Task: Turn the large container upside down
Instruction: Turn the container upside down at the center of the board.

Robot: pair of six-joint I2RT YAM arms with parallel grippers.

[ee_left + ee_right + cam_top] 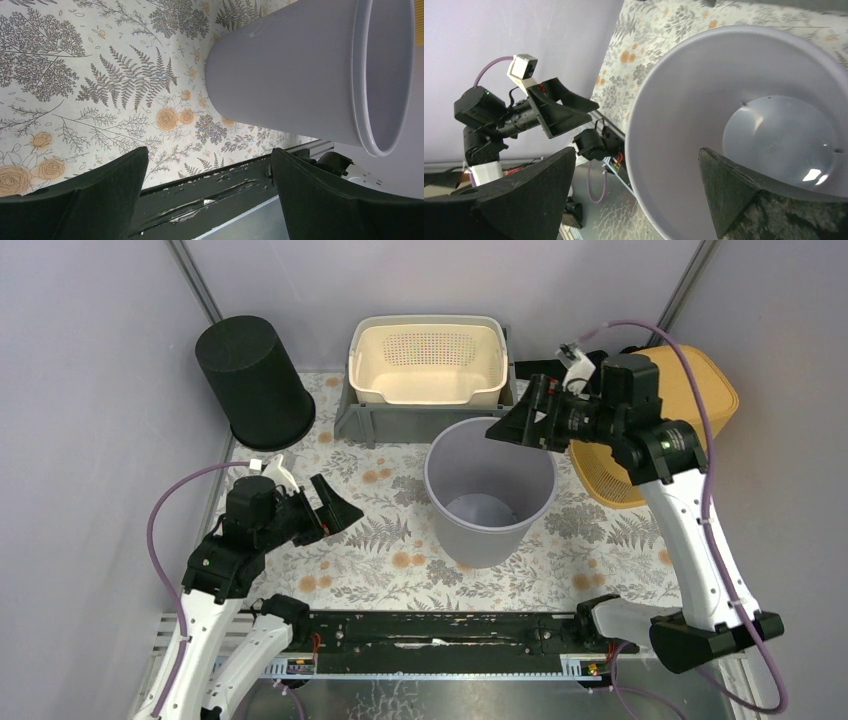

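Left tool (333, 510) and right tool (515, 418) both gape wide, empty; the large container (490, 515) stands upright, mouth facing up.

A: left arm (205, 580) pose?
B: low, elbow folded close to its base, wrist roughly level. left gripper (322, 515) points right, toward the middle, jaws wide apart.
A: right arm (690, 530)?
B: raised high, forearm climbing steeply from the base, wrist bent over to the left. right gripper (515, 400) aims left and down, jaws wide apart too.
A: wrist cams agree?
B: yes. fingers (75, 205) sit spread to the frame corners in both. right wrist view also catches the left arm, jaws spread.
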